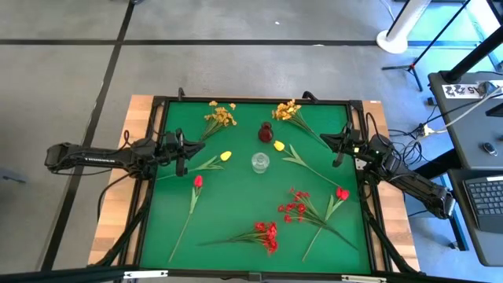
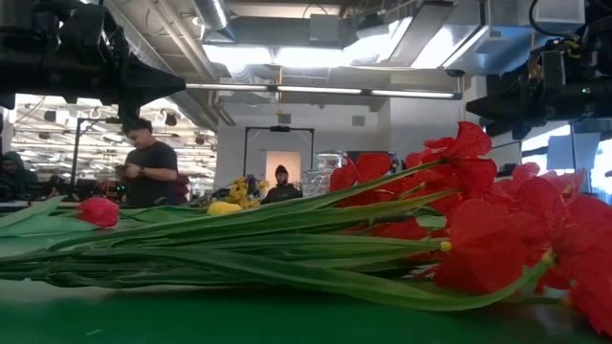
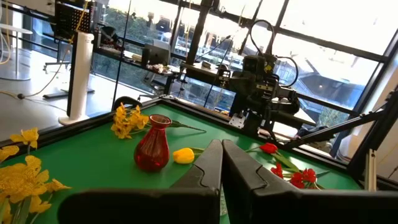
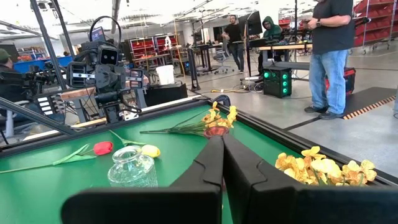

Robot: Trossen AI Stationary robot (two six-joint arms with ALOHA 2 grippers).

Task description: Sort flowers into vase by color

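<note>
On the green mat, a red vase (image 1: 266, 132) and a clear glass vase (image 1: 260, 163) stand upright near the middle. Around them lie long-stemmed flowers. Two yellow-orange sprays (image 1: 220, 116) (image 1: 287, 110) are at the far side, and two yellow tulips (image 1: 225, 156) (image 1: 278, 145) lie beside the vases. Two red tulips (image 1: 198, 181) (image 1: 342, 193) and two red clusters (image 1: 267, 234) (image 1: 295, 206) lie nearer. My left gripper (image 3: 221, 144) is shut at the mat's left edge. My right gripper (image 4: 221, 139) is shut at the right edge. Both hang level above the mat, holding nothing.
A dark raised frame (image 1: 251, 101) borders the mat. In the low view, red blossoms (image 2: 478, 239) and green stems fill the near ground. People stand in the room beyond the table (image 4: 328, 37). A desk with a laptop (image 1: 487, 196) stands to the right.
</note>
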